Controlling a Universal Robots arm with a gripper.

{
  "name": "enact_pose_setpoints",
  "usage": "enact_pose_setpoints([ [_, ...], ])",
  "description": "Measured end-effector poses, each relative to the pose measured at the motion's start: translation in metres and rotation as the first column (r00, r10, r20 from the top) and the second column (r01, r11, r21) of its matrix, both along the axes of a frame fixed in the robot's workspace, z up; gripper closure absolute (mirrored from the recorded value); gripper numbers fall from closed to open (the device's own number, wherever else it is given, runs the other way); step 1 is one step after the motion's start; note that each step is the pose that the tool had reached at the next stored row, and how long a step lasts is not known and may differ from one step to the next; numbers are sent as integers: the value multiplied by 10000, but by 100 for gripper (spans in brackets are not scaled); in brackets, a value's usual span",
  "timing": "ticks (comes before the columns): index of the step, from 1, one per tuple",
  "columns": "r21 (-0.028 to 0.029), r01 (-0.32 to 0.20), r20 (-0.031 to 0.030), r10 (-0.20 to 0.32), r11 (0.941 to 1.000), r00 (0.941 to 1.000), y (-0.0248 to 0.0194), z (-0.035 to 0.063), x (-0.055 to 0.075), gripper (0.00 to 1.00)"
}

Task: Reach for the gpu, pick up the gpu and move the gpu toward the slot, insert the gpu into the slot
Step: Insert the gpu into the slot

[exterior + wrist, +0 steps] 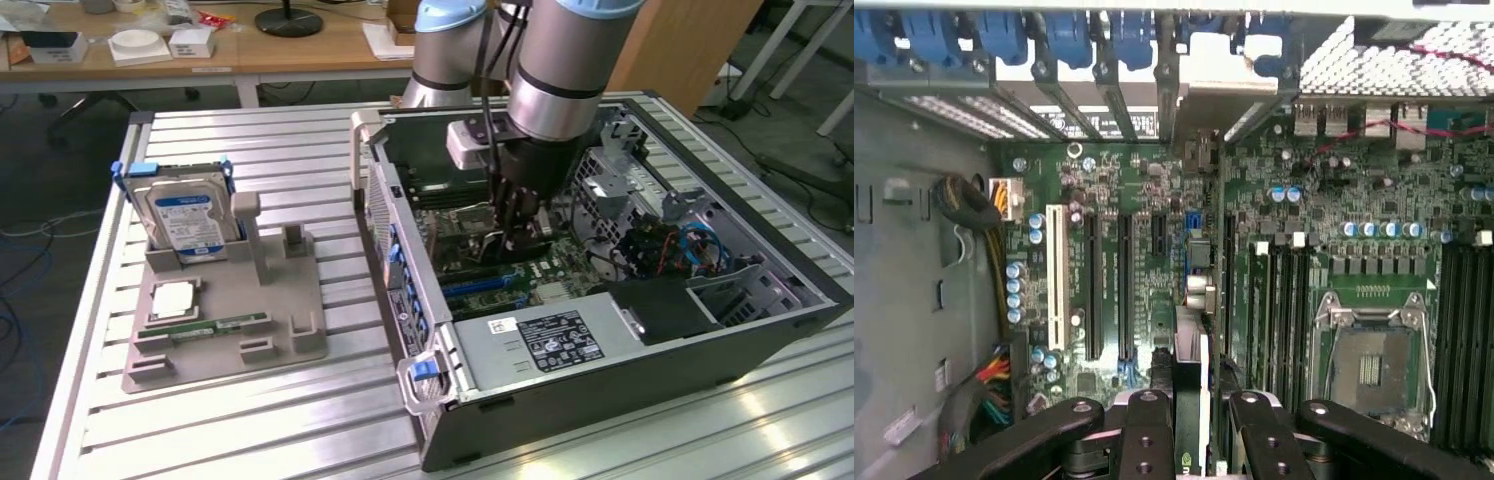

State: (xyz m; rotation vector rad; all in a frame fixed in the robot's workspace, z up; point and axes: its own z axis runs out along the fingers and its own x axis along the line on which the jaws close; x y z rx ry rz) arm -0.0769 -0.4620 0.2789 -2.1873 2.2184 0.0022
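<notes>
- Gpu [1191, 330]: held edge-on in the hand [1189, 425], fingers closed on it, low over the motherboard [1274, 260] inside the open computer case [601, 370]; judged picked up and carried over, not yet seated in a slot.
- Left to right in the exterior view: grey fixture [227, 330] with hard drive [187, 222], then the case.
- Surface: slatted metal table [267, 150]; wooden desk [267, 50] behind.

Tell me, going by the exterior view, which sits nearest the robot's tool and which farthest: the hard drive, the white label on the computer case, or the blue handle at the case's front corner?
1. White label, on the case's grey box, just in front of the tool.
2. Blue handle, at the case's near corner, toward the exterior view's left.
3. Hard drive, upright in the grey holder, far on the exterior view's left.
</notes>
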Motion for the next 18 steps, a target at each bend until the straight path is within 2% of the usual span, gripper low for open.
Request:
enact_pose_setpoints([
  [18, 0, -1, 1, 1, 10000, 10000, -9, -152, -68, 74],
])
